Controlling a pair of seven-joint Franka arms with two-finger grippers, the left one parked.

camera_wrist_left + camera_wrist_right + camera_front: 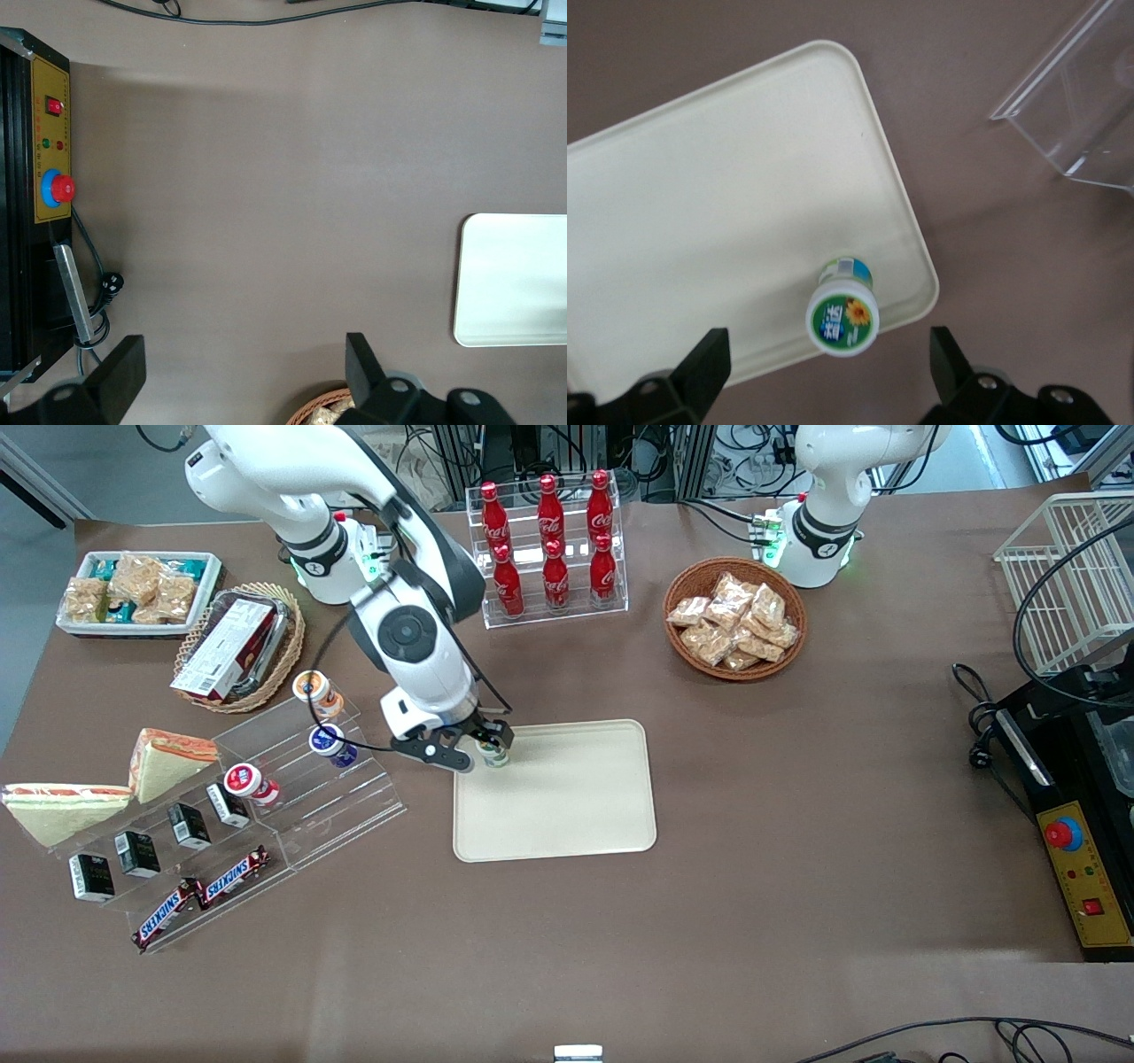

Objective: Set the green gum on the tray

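Note:
The green gum [493,755] [842,317], a small white bottle with a green-rimmed lid, stands upright on the beige tray [567,806] [726,195]. It sits just inside the tray's rim, at the corner nearest the acrylic rack. My gripper [483,749] [827,354] hovers directly above the bottle and is open. Its black fingers [709,359] are spread wide on either side of the lid and do not touch it.
A stepped acrylic rack [292,779] beside the tray holds orange-lidded [316,690], blue-lidded [330,744] and red-lidded [248,782] bottles. A cola bottle rack [551,549] and a wicker basket of snacks [735,631] stand farther from the camera.

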